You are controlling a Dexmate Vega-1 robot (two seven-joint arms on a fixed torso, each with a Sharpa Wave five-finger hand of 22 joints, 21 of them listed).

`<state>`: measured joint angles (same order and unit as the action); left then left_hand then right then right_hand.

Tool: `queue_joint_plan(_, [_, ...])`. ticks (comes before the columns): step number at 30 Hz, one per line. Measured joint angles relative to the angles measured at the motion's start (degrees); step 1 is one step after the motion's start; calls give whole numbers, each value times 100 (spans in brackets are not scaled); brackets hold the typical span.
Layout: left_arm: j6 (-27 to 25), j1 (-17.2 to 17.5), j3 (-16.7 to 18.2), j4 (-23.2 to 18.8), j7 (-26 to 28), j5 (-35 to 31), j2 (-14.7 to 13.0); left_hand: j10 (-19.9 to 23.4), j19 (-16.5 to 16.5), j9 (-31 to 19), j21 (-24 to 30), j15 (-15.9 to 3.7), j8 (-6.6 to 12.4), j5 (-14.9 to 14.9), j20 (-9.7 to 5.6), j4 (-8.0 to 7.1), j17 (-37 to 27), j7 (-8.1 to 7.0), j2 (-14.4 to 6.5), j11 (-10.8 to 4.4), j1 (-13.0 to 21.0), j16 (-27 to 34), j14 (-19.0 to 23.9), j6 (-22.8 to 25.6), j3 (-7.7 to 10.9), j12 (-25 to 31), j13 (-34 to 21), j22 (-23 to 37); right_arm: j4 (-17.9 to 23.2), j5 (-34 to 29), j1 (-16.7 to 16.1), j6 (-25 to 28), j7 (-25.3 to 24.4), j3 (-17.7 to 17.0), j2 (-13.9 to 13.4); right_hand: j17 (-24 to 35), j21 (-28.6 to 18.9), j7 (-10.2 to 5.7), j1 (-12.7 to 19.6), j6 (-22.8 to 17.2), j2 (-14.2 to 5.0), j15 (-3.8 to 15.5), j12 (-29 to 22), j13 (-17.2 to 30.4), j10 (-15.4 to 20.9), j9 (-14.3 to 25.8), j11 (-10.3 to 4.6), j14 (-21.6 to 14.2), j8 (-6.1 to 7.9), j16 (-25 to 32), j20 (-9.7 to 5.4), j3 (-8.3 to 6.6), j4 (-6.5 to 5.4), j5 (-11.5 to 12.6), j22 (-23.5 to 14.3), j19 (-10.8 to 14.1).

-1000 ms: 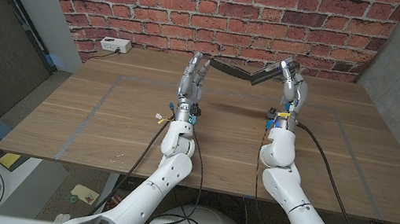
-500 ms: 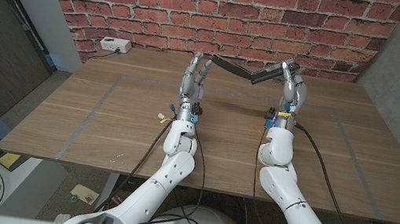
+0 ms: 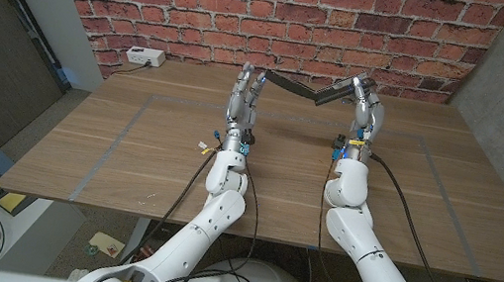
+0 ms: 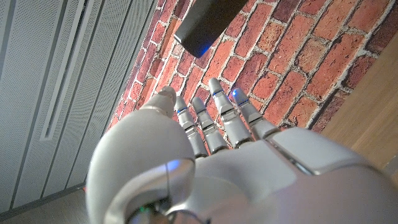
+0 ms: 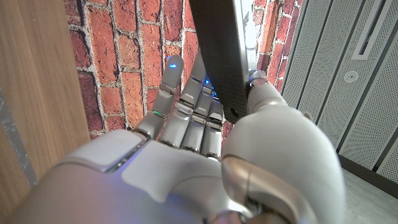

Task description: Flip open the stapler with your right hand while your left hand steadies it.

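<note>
- The stapler (image 3: pixel 311 92) is already swung wide open, its two dark halves making a shallow V held up off the wooden table (image 3: pixel 131 143), in front of the brick wall (image 3: pixel 201 13).
- Right hand (image 3: pixel 367 110): it grips one half of the stapler at its fingertips. In the right wrist view the dark bar (image 5: pixel 221 56) runs between the thumb and the fingers (image 5: pixel 186 106), so the hold looks like a pinch and not a full wrap.
- Left hand (image 3: pixel 244 98): fingers extended and apart, nothing in them. The free tip of the other stapler half sits just beyond its fingertips; contact cannot be confirmed. The left wrist view shows the stapler end (image 4: pixel 208 22) lying clear past the fingers (image 4: pixel 217 118).
- Judgement: the opening itself appears largely done; what is lacking is the steadying.
- Recommendation: bring the left hand up to the free half and press or pinch it before any further swing.
- Recommendation: keep the right-hand pinch near the outer end, and move slowly.
- Risk: with one pinch carrying the whole stapler, a twist could let it slip toward the table.
</note>
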<state>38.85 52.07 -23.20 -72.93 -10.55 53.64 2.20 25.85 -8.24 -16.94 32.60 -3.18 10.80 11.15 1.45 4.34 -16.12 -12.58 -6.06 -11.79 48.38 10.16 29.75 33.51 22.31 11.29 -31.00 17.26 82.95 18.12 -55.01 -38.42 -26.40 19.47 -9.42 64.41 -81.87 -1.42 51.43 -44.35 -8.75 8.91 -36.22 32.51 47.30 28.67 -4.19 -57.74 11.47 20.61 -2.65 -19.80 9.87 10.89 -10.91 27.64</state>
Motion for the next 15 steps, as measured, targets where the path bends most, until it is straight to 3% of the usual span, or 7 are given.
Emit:
queue_joint_plan(2, [36,-17,-4,26,-37,-39,-13,-49,93,101,-36,42,0,-14,40,-44,69,-10,120,-11,-196,0,-413,-9,-126,-9,85,-78,-9,0,2,-1,9,3,-6,2,0,0,0,0,0,0,11,1,0,0,0,0,0,0,0,0,0,-3,0,0])
queue_joint_plan(5, [90,-45,-17,72,-94,-96,-37,-71,151,202,-66,63,0,-14,60,-69,149,-9,259,9,-390,0,-695,-9,-260,-9,172,-163,-11,0,4,-2,19,5,-17,9,0,0,0,0,0,0,12,2,0,0,0,0,0,0,-2,0,0,-9,-1,-2])
queue_joint_plan(15, [217,-108,-56,183,-215,-218,-96,-101,243,364,-165,79,0,-14,92,-91,282,-9,581,-22,-712,48,-947,-6,-510,-9,326,-327,-3,-21,-4,25,19,6,-50,9,-39,0,-2,0,3,-9,18,29,0,1,0,-9,-3,-1,-11,0,0,-26,-1,-11])
